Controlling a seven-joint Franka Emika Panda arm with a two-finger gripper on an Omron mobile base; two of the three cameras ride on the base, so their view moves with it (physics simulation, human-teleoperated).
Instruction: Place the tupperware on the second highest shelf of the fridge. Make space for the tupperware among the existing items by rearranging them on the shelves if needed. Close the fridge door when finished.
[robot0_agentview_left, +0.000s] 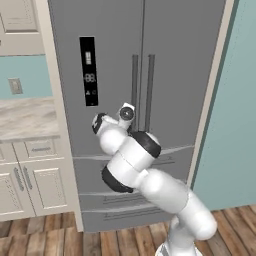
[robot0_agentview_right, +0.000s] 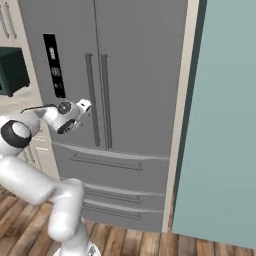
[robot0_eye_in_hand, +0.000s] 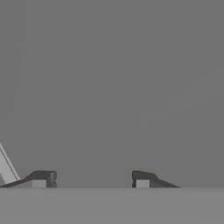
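Centre frame, both doors of the fridge (robot0_agentview_left: 150, 60) are shut as I hold the gripper (robot0_eye_in_hand: 91, 178) near its left handle (robot0_agentview_right: 91, 100), fingers spread apart and empty. Door opening, shelving the tupperware and closing all appear left to do.

Beige cabinets (robot0_agentview_left: 35, 180) under a marbled counter (robot0_agentview_left: 27, 117), a dark green toaster oven (robot0_agentview_right: 12, 70), wooden floor (robot0_agentview_right: 145, 242).

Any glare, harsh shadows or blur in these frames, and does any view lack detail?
Left base view: flat, even light, no glare on the fridge, slightly soft. Right base view: same, faint shading beside the handles. Hand view: featureless grey surface past the open gripper, little detail.
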